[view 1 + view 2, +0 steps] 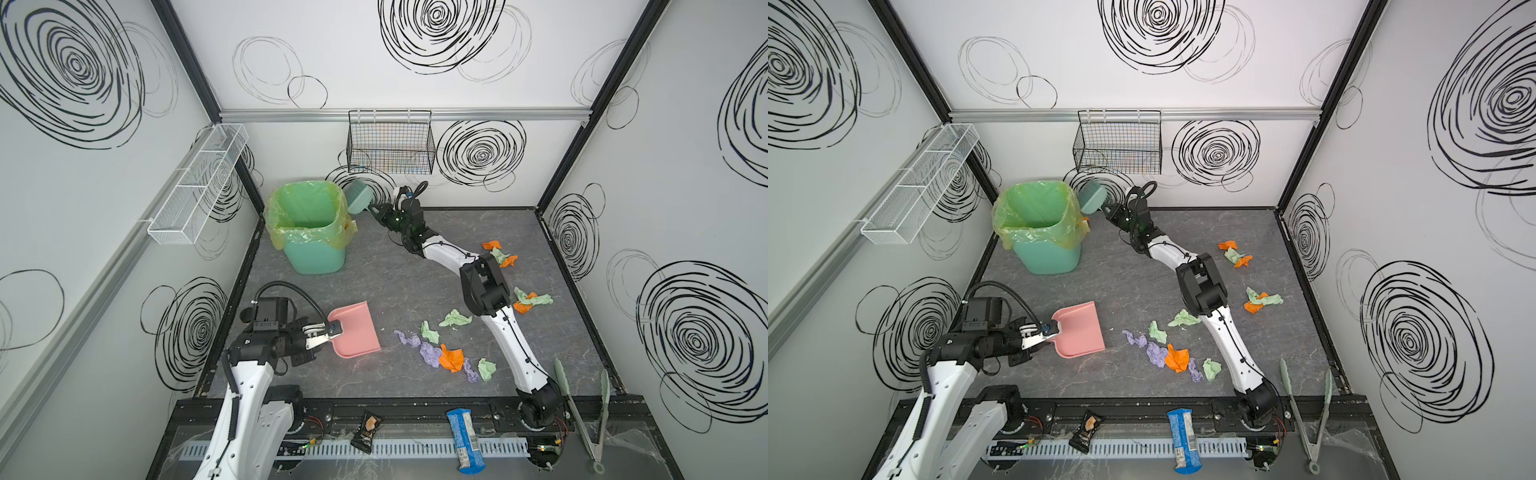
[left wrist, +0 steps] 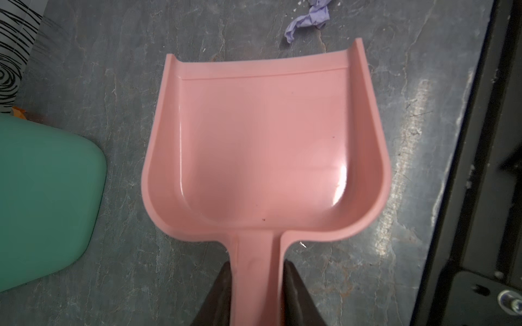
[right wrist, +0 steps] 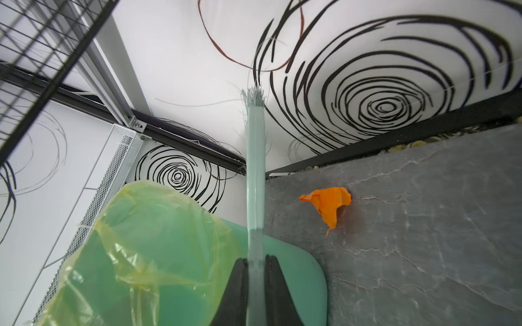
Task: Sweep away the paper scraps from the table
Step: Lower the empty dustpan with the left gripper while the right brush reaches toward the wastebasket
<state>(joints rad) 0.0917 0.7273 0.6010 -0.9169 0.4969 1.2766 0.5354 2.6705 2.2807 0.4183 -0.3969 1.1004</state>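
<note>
Left wrist view: the left gripper (image 2: 255, 268) is clamped on the handle of a pink dustpan (image 2: 262, 146). The pan is empty, and its open lip faces a lavender wad lying near it. In the right wrist view, the right gripper (image 3: 255, 261) is clenched on the handle of a teal brush (image 3: 255, 169), held up in the air just beside the lined bin (image 3: 158, 254).

The paper scraps (image 1: 451, 357) all lie on the bench (image 1: 374, 282). In both top views there is one line of them in front of the dustpan and two smaller heaps toward the right wall. One orange wad (image 3: 327, 203) sits near the bin.

Several things could go wrong from here:

- **Bin:** the brush head is close to the bin's loose liner, so a careless swing back could snag the plastic and tip the bin.
- **Scattered heaps:** the right arm stretches above the scraps, so lowering it to sweep could drag the forearm through them and scatter them.
- **Missed wads:** the wads look light. A fast stroke could flick them past the pan's low side walls or toward the front edge.
- **Dustpan lip:** if the lip lifts off the bench, scraps will slide underneath.
- **Stray wad:** the wad by the bin is easy to miss.
</note>
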